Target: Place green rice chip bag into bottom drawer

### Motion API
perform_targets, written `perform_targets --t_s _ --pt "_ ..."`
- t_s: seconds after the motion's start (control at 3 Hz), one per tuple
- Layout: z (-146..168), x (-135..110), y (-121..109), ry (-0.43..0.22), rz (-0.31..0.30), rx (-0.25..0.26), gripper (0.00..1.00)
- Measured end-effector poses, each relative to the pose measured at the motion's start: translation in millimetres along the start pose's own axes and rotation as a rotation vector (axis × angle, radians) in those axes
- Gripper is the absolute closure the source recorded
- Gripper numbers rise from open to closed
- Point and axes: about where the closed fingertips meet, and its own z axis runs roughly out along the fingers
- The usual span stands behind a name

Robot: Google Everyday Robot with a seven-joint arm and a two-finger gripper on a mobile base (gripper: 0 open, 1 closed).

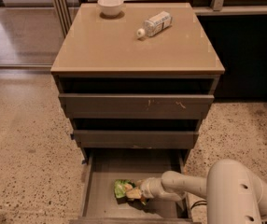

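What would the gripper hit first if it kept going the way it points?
The green bag: the gripper points toward the picture's left inside the bottom drawer, right at the bag, seemingly touching it. Past that would come the drawer's left wall.

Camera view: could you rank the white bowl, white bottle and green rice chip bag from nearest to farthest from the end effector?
The end effector is down in the bottom drawer.
1. The green rice chip bag, right beside it in the drawer.
2. The white bottle, lying on the cabinet top.
3. The white bowl, at the top's far left.
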Motion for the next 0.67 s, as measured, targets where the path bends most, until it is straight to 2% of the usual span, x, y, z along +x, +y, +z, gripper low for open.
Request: perform_targets --t_s 0.33,0.67 --pt "0.1 0.0 0.1 0.0 0.0 0.0 0.0" --pt "0.1 0.0 0.1 0.0 0.0 0.0 0.0"
